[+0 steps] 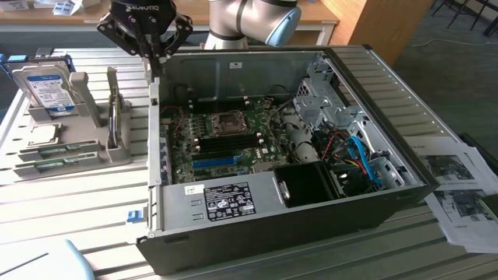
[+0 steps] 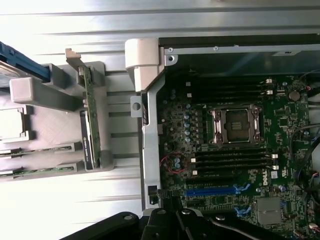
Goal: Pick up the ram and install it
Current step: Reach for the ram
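Note:
Two ram sticks [image 1: 56, 150] [image 2: 37, 149], thin and green, lie edge-up in the front slots of a grey holder [image 1: 93, 116] at the exterior view's left. My gripper [image 1: 155, 65] [image 2: 169, 199] hangs above the left wall of the open computer case [image 1: 257, 204], close to the holder. Its fingers are shut with nothing between them. Inside the case, the motherboard [image 1: 233, 140] [image 2: 225, 150] shows long black memory slots [image 2: 232, 161] on both sides of the processor socket [image 1: 230, 121] [image 2: 235, 125].
The holder also carries an upright hard drive [image 1: 46, 87], a silver processor chip [image 1: 43, 134] and a standing expansion card [image 1: 116, 119] [image 2: 87, 115]. A blue slot [image 1: 214, 161] [image 2: 210, 191], cables and a drive cage [image 1: 327, 99] crowd the case. Papers [image 1: 459, 186] lie on the right.

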### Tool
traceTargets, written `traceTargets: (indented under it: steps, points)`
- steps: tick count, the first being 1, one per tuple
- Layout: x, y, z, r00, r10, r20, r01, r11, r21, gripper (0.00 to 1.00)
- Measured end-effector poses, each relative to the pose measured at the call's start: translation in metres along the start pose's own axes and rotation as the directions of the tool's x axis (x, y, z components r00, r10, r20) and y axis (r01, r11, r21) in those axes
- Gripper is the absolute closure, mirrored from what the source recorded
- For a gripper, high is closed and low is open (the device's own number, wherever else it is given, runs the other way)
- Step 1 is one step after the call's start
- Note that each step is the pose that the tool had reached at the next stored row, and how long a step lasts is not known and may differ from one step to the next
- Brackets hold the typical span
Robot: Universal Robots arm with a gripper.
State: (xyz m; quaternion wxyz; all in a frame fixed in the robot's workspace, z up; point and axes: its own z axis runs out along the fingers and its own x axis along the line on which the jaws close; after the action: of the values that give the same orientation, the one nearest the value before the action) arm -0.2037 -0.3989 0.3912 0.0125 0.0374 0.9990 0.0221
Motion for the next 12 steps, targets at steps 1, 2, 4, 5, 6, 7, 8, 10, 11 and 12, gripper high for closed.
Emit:
traceTargets:
  steps: [1,2,4,5,6,7,8,10,11,12]
  points:
    - [0.001,-0.0001,0.0000,1.0000,0.000,0.0000,0.000,1.0000,0.0000,0.91]
    - [0.003,-0.0002,0.0000,1.0000,0.000,0.0000,0.000,1.0000,0.0000,0.91]
    - [0.006,-0.0004,0.0001,1.0000,0.000,0.0000,0.000,1.0000,0.0000,0.91]
    - [0.007,-0.0005,0.0001,1.0000,0.000,0.0000,0.000,1.0000,0.0000,0.91]
    - [0.009,-0.0007,0.0001,1.0000,0.000,0.0000,0.000,1.0000,0.0000,0.91]
    - [0.011,-0.0008,0.0001,1.0000,0.000,0.0000,0.000,1.0000,0.0000,0.91]
    - [0.013,-0.0010,0.0002,1.0000,0.000,0.0000,0.000,1.0000,0.0000,0.91]
    - [0.017,-0.0013,0.0002,1.0000,0.000,0.0000,0.000,1.0000,0.0000,0.91]
    - [0.019,-0.0014,0.0002,1.0000,0.000,0.0000,0.000,1.0000,0.0000,0.91]
    - [0.021,-0.0016,0.0002,1.0000,0.000,-0.0001,0.000,1.0000,0.0001,0.91]
